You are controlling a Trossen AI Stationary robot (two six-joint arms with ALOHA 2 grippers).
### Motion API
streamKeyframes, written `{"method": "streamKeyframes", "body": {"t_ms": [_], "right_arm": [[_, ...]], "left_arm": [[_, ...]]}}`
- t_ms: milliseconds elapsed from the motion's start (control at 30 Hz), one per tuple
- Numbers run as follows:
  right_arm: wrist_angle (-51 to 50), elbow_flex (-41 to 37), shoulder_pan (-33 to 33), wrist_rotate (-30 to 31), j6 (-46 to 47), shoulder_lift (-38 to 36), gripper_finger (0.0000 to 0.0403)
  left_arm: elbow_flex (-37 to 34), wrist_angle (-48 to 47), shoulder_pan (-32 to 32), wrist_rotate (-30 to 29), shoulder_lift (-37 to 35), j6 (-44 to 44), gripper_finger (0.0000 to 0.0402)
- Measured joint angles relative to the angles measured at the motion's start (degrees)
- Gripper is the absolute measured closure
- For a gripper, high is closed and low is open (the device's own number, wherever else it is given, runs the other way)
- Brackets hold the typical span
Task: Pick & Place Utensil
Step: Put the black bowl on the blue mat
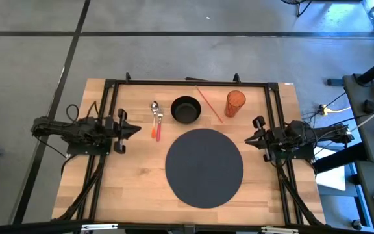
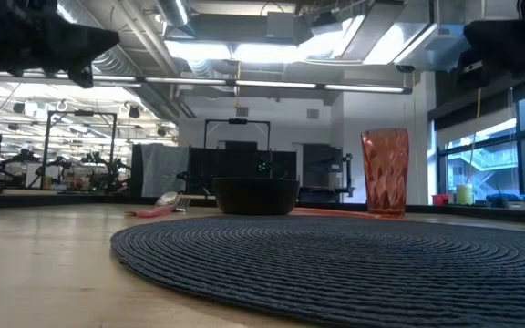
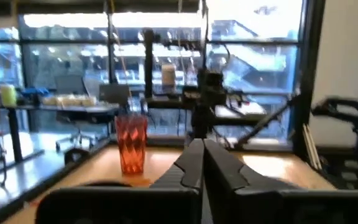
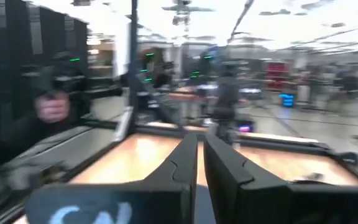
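The utensil (image 1: 156, 121), with a silver head and an orange-red handle, lies flat on the wooden table left of the black bowl (image 1: 186, 109). A second similar piece seems to lie close beside it. In the low view the utensil (image 2: 159, 209) shows left of the bowl (image 2: 255, 195). My left gripper (image 1: 136, 130) hovers shut near the table's left side, pointing toward the utensil. My right gripper (image 1: 248, 138) hovers shut at the right side. Both wrist views show shut fingers, the left gripper (image 3: 202, 163) and the right gripper (image 4: 199, 155).
A round dark woven placemat (image 1: 204, 167) lies in the table's middle near part. An orange-red tumbler (image 1: 234, 104) stands right of the bowl, with a thin red stick (image 1: 210, 104) lying between them. A black frame (image 1: 187, 82) runs along the far and side edges.
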Motion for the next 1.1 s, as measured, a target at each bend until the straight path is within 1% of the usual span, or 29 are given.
{"method": "streamKeyframes", "body": {"t_ms": [133,200,300,433,500,667,800,867,933,967,1033,1100], "right_arm": [[0.0,0.0,0.0,7.74,0.69,0.0,0.0373],[-0.4,0.0,-0.02,9.61,0.66,0.0,0.0373],[-2.56,0.0,0.0,9.48,1.15,0.02,0.0374],[-4.79,0.0,0.0,9.51,3.1,0.04,0.0396],[-5.23,0.0,0.0,9.51,3.18,0.04,0.0397],[-6.31,0.0,0.0,10.83,3.32,0.04,0.0399],[-6.39,0.0,0.0,13.54,3.3,0.04,0.0395],[-6.4,0.0,0.0,14.52,3.3,0.04,0.0394],[-6.38,0.0,0.0,14.96,3.32,0.04,0.0393],[-6.39,0.0,0.0,14.98,3.34,0.04,0.0393],[-6.35,0.0,0.0,14.98,3.34,0.04,0.0393],[-6.33,0.0,0.0,14.98,3.3,0.04,0.0392]], "left_arm": [[0.01,-0.73,0.0,0.23,1.25,-0.12,0.0398],[-0.01,-1.1,0.0,0.23,1.97,-0.13,0.0398],[0.0,-2.04,0.0,-0.25,3.12,-0.2,0.0398],[0.01,-1.88,0.0,-4.29,3.84,-0.13,0.0398],[0.01,-1.87,0.01,-5.85,3.84,-0.13,0.0398],[0.01,-1.87,0.0,-6.11,3.84,-0.44,0.0398],[0.0,-1.94,0.0,-6.42,3.84,-0.1,0.0398],[0.01,-4.11,0.0,-7.13,3.85,-0.59,0.0398],[0.0,-8.08,0.0,-8.39,4.27,-3.39,0.0398],[0.01,-8.25,0.0,-9.07,4.64,-5.17,0.0398],[0.01,-6.82,0.0,-11.41,5.76,-7.12,0.0398],[0.01,-3.13,0.03,-15.66,7.4,-9.44,0.0398]]}}
